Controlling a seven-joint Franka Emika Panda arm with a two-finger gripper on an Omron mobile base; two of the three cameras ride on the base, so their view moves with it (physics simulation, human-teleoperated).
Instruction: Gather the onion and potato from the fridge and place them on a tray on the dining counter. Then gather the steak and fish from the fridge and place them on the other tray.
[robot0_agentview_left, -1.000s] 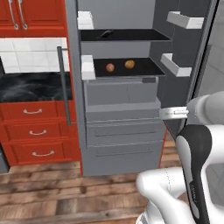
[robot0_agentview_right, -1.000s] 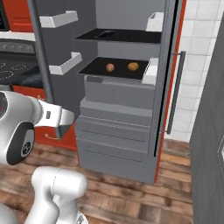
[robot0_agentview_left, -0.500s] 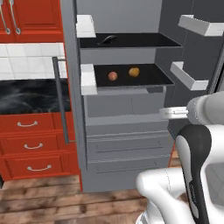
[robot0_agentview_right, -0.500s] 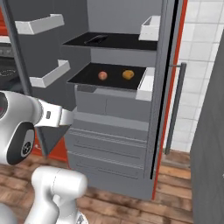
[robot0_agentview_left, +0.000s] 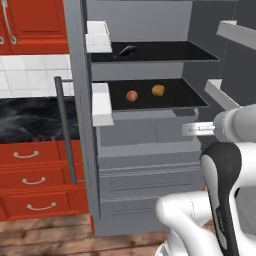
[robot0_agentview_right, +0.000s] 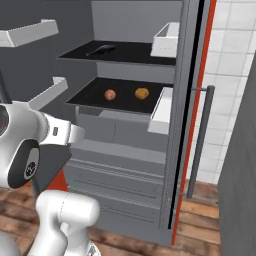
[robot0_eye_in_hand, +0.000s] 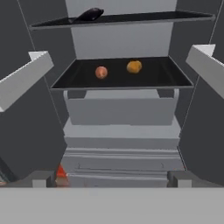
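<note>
**Open fridge, onion and potato on the middle shelf**

Left base view: The fridge (robot0_agentview_left: 145, 165) stood open, its left door edge-on with white bins (robot0_agentview_left: 101, 102) on it and a long grey handle (robot0_agentview_left: 65, 127) beside it. On the black middle shelf (robot0_agentview_left: 185, 97) lay the onion (robot0_agentview_left: 132, 95), pinkish and round, and to its right the potato (robot0_agentview_left: 158, 90), orange-brown; the two were near each other but apart. On the shelf above, a dark fish (robot0_agentview_left: 126, 50) lay toward the left. The white arm (robot0_agentview_left: 227, 155) rose at lower right, in front of the grey drawers. Red cabinets (robot0_agentview_left: 32, 185) and a black marble-look counter (robot0_agentview_left: 27, 120) sat left of the fridge.

Right base view: The same shelf (robot0_agentview_right: 90, 97) carried the onion (robot0_agentview_right: 110, 94) on the left and the potato (robot0_agentview_right: 142, 93) on the right. The fish (robot0_agentview_right: 100, 49) lay on the upper shelf. A white bin (robot0_agentview_right: 165, 40) hung on the right door, with the bar handle (robot0_agentview_right: 198, 142) outside it. The arm (robot0_agentview_right: 30, 137) reached from the left.

Hand view: The camera looked straight into the fridge. The onion (robot0_eye_in_hand: 101, 72) and potato (robot0_eye_in_hand: 134, 66) rested on the middle shelf (robot0_eye_in_hand: 70, 78), well beyond the gripper (robot0_eye_in_hand: 112, 178). Its fingers (robot0_eye_in_hand: 43, 179) stood spread wide at the bottom corners, released and holding nothing. The fish (robot0_eye_in_hand: 89, 14) lay on the top shelf, and the drawers (robot0_eye_in_hand: 122, 113) sat below.
</note>
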